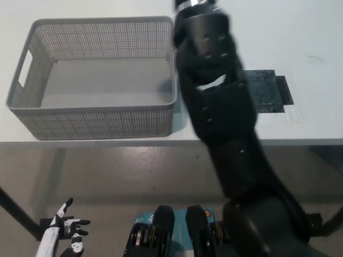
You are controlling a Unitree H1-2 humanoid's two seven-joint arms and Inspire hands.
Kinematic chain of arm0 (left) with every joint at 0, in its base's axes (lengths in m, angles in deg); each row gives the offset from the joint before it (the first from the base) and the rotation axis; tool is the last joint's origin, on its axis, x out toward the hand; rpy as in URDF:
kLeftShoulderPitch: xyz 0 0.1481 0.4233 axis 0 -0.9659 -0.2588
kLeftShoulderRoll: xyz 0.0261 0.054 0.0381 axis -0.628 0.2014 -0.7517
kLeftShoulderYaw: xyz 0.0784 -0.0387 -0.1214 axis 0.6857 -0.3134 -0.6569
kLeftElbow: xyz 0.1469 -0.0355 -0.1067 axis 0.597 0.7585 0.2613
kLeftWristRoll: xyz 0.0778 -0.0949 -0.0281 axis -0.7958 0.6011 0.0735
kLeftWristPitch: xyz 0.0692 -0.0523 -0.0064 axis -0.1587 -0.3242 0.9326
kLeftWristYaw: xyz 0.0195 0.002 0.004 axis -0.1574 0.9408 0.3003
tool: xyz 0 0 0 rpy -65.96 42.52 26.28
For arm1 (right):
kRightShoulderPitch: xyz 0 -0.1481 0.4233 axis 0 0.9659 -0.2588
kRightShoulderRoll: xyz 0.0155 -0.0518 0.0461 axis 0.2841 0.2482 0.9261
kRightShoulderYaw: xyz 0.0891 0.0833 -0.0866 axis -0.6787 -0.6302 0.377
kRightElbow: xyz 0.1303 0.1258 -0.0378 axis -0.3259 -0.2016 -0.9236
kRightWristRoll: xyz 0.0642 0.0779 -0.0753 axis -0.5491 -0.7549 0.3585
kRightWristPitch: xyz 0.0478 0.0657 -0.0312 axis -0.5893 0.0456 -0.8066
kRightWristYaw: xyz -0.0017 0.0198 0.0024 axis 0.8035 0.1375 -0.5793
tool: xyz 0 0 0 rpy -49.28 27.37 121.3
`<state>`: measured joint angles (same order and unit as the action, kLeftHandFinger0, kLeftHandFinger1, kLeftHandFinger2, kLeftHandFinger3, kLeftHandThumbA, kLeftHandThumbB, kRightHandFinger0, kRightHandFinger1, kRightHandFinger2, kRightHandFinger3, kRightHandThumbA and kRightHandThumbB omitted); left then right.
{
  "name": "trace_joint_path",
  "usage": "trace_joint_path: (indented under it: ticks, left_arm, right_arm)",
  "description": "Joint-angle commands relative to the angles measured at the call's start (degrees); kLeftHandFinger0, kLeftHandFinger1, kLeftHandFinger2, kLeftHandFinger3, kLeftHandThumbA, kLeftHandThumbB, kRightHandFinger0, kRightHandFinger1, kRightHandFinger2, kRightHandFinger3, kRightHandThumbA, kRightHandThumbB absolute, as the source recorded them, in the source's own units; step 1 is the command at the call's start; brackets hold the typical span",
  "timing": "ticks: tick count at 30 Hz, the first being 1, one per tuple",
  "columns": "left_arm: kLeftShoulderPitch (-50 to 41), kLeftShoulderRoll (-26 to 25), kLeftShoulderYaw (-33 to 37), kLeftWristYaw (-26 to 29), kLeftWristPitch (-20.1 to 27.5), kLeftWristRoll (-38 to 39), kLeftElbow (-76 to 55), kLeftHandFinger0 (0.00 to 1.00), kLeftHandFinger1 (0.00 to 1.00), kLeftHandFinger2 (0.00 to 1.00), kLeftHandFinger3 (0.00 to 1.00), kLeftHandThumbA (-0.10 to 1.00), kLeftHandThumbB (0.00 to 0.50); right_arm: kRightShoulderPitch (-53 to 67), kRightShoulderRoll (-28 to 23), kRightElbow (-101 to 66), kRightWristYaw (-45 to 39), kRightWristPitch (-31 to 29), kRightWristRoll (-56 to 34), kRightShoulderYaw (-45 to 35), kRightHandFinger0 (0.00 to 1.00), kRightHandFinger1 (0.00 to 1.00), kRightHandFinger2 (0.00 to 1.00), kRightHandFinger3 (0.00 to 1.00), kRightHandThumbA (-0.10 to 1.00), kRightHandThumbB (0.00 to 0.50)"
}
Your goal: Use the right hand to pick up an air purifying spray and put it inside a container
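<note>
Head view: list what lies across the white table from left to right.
Grey perforated plastic basket → black right arm, reaching up past the picture's top edge → dark square mat. The white left hand rests below the table at lower left.

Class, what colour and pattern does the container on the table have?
Grey container, with finely perforated mesh walls; seen in the head view.

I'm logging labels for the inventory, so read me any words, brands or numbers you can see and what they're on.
No text can be read in this view.
The grey basket shows only plain mesh.
The dark mat on the table shows a pattern too blurred to read.
The spray is not in view.
</note>
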<state>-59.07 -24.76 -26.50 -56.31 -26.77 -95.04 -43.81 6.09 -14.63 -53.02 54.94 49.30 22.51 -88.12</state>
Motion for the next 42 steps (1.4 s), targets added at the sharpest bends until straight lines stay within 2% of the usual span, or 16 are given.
trace_joint_path:
  ticks: [1,4,7,10,14,19,23,29,30,31,32,33,34,35,39,42]
  left_arm:
    - [0.8,-0.4,0.5,0.0,0.6,-0.9,-0.8,0.77,0.52,0.62,1.00,-0.10,0.500]
    - [0.8,-0.1,0.8,-0.3,-0.4,-0.2,-1.4,0.78,0.53,0.62,1.00,-0.10,0.500]
    - [1.1,-0.4,1.0,-0.5,0.2,0.0,-1.5,0.79,0.53,0.63,1.00,-0.10,0.500]
    - [0.7,-0.5,1.2,-0.5,-1.1,-0.4,-2.5,0.80,0.54,0.65,1.00,-0.10,0.500]
    - [1.0,-1.1,1.5,-1.3,-1.3,0.4,-2.2,0.83,0.57,0.68,1.00,-0.10,0.500]
    - [1.0,-0.9,1.4,-1.4,-2.2,0.3,-3.0,0.82,0.56,0.67,1.00,-0.10,0.497]
    - [1.0,-0.6,1.6,-1.6,-2.3,0.7,-2.9,0.82,0.56,0.67,1.00,-0.10,0.500]
    - [0.7,-1.1,1.7,-2.3,-3.2,0.8,-3.6,0.85,0.58,0.67,1.00,-0.10,0.491]
    - [0.8,-1.0,1.7,-2.2,-2.7,0.8,-3.5,0.84,0.57,0.67,1.00,-0.10,0.496]
    - [0.8,-1.0,1.7,-2.1,-2.1,0.7,-3.3,0.84,0.57,0.66,1.00,-0.10,0.497]
    - [0.8,-1.0,1.6,-2.2,-2.2,0.8,-3.2,0.84,0.57,0.66,1.00,-0.10,0.498]
    - [0.8,-0.9,1.6,-2.4,-2.1,1.2,-3.1,0.83,0.56,0.66,1.00,-0.10,0.500]
    - [1.0,-0.8,1.6,-2.4,-2.1,1.3,-3.0,0.82,0.56,0.66,1.00,-0.10,0.500]
    - [1.1,-0.7,1.6,-2.5,-2.3,1.5,-2.9,0.83,0.56,0.66,1.00,-0.10,0.500]
    - [0.8,-0.4,1.3,-2.6,-3.9,1.4,-4.1,0.81,0.55,0.65,1.00,-0.10,0.500]
    - [0.8,-0.6,1.2,-2.6,-3.9,1.3,-3.9,0.82,0.54,0.64,0.98,-0.10,0.500]
  right_arm:
    - [-2.0,1.6,3.4,-1.3,-4.4,-1.0,1.0,0.25,0.29,0.38,0.41,-0.10,0.423]
    - [-0.1,2.0,7.1,-1.5,-5.7,-0.4,1.4,0.26,0.30,0.39,0.41,-0.10,0.434]
    - [2.2,2.1,10.9,-1.5,-6.6,0.3,2.1,0.31,0.32,0.38,0.42,-0.10,0.427]
    - [4.2,2.2,13.1,-0.4,-6.6,1.5,2.7,0.28,0.30,0.37,0.41,-0.10,0.443]
    - [6.7,1.0,17.6,-1.2,-9.7,1.8,3.5,0.28,0.32,0.39,0.43,-0.10,0.416]
    - [7.0,-0.6,22.1,-0.3,-12.5,2.9,4.5,0.33,0.33,0.41,0.43,-0.10,0.452]
    - [7.7,-1.3,24.2,0.4,-14.7,3.1,4.5,0.27,0.30,0.40,0.41,-0.10,0.475]
    - [9.8,-1.6,24.8,-0.2,-16.4,1.7,3.5,0.40,0.38,0.42,0.44,-0.10,0.439]
    - [9.8,-1.6,24.7,-0.4,-16.5,1.5,3.4,0.45,0.42,0.46,0.48,-0.10,0.444]
    - [9.9,-1.7,24.3,-0.8,-16.7,1.4,3.4,0.55,0.55,0.58,0.60,-0.07,0.480]
    - [10.0,-1.8,23.9,-1.2,-16.7,1.4,3.6,0.58,0.59,0.62,0.64,-0.07,0.474]
    - [10.3,-2.1,22.7,-6.3,-15.4,-1.3,3.5,1.00,1.00,1.00,1.00,0.09,0.499]
    - [10.3,-2.2,22.0,-9.2,-14.1,-3.1,3.1,1.00,1.00,1.00,1.00,0.11,0.500]
    - [10.1,-2.6,21.5,-10.5,-13.6,-3.1,3.6,1.00,1.00,1.00,1.00,0.22,0.500]
    - [10.4,-4.0,18.3,-14.2,-12.5,-2.5,5.3,1.00,1.00,1.00,1.00,0.44,0.500]
    - [10.9,-4.4,15.7,-15.2,-11.3,-2.7,5.5,1.00,1.00,1.00,1.00,0.51,0.500]
